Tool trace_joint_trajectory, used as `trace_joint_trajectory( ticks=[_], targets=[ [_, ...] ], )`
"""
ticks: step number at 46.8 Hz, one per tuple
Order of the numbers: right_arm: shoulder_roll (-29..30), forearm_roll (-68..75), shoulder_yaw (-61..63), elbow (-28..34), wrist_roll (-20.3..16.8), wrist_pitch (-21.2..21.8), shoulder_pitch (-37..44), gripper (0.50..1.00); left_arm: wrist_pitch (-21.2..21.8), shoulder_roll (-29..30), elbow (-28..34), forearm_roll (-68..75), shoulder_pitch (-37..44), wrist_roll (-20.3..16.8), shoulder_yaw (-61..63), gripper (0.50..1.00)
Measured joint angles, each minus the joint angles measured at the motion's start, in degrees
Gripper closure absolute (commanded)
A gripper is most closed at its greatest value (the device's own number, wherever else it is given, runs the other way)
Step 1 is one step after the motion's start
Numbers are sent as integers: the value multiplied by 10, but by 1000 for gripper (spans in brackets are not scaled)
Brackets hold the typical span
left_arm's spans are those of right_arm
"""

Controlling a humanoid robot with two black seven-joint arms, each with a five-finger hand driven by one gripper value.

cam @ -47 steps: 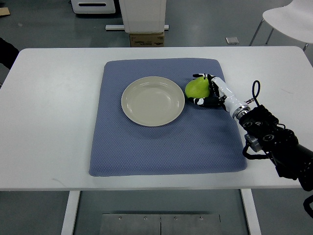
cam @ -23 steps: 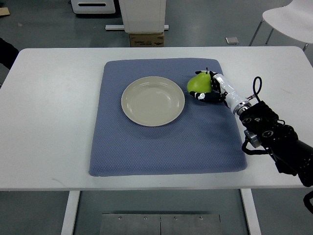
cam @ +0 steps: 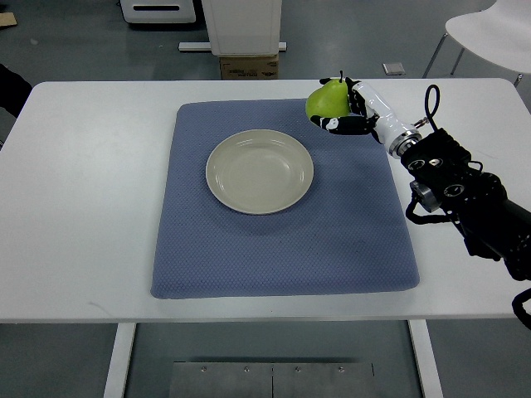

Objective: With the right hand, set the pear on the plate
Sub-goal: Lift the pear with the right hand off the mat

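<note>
A green pear (cam: 325, 100) is held in my right hand (cam: 344, 112), whose fingers are curled around it. The hand holds the pear up in the air over the far right part of the blue mat (cam: 282, 240). A beige round plate (cam: 260, 172) lies on the mat, to the left of and nearer than the pear, with nothing on it. My right arm (cam: 465, 207) comes in from the right edge. The left arm does not show.
The mat lies on a white table (cam: 83, 207). A white chair (cam: 489, 33) stands beyond the table's far right corner. A white cabinet base and a cardboard box (cam: 247, 65) stand beyond the far edge.
My right hand has lifted the pear off the mat and carried it up and slightly left, from beside the plate's right rim toward the mat's far edge.
</note>
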Motion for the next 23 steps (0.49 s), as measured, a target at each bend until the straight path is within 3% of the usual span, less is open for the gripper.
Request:
trace_joint_trajectory(
  ticks=[23],
  targets=[
    [0, 0, -2, 6, 3, 49, 22, 1000, 0, 0, 0, 0, 0, 0, 0, 500]
  ],
)
